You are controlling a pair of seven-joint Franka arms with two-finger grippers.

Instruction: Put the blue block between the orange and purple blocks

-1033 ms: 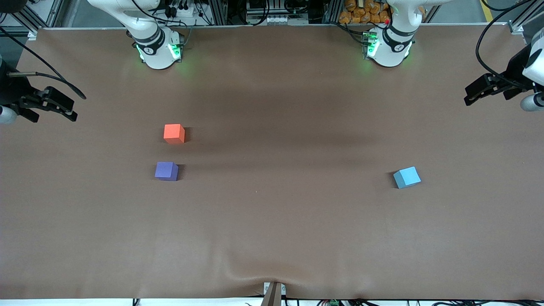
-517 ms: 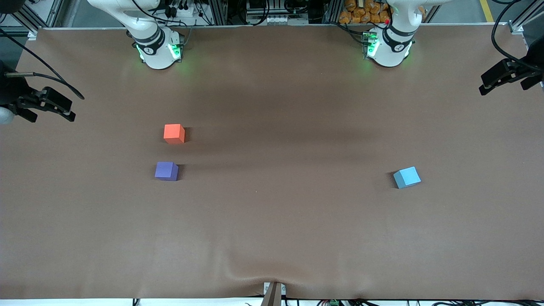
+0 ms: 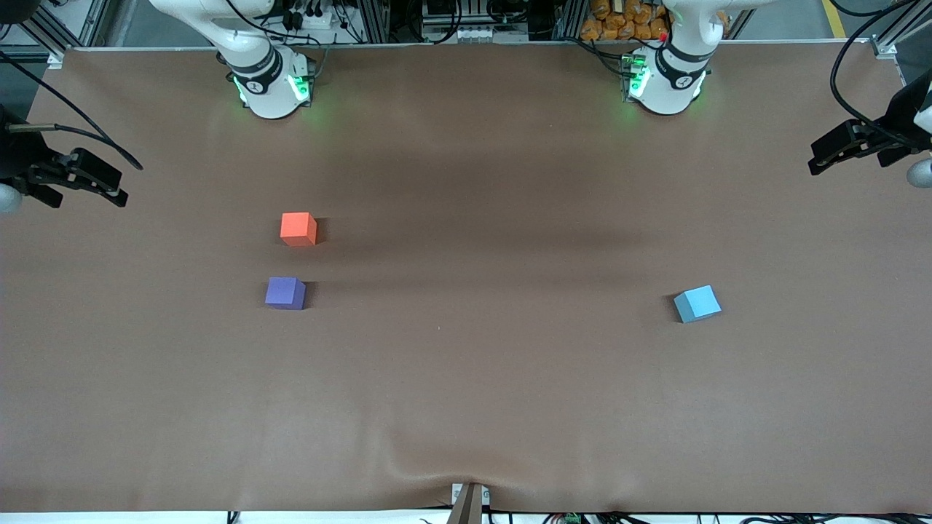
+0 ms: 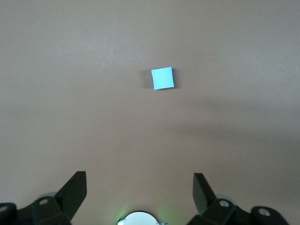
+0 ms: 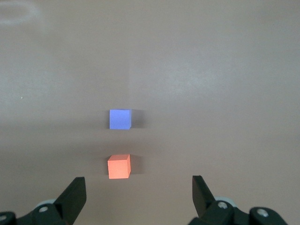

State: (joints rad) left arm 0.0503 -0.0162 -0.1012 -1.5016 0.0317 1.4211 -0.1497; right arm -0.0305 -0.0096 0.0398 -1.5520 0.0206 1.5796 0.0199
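The light blue block [image 3: 697, 303] [image 4: 162, 78] rests on the brown table toward the left arm's end. The orange block [image 3: 298, 229] [image 5: 119, 166] and the purple block [image 3: 285, 293] [image 5: 120, 119] sit toward the right arm's end, with a small gap between them; the purple one is nearer the front camera. My left gripper [image 3: 814, 164] [image 4: 139, 178] hangs open and empty over the table's edge at the left arm's end, well away from the blue block. My right gripper [image 3: 120, 188] [image 5: 138, 180] hangs open and empty over the edge at the right arm's end.
The brown mat [image 3: 466, 378] covers the whole table and has a small wrinkle at its front edge [image 3: 437, 473]. Both arm bases [image 3: 271, 87] [image 3: 666, 84] stand along the edge farthest from the front camera. Cables hang beside each gripper.
The left gripper swung outward toward the table's end and has come partway back in. The right gripper drifted slightly outward. All three blocks stayed put.
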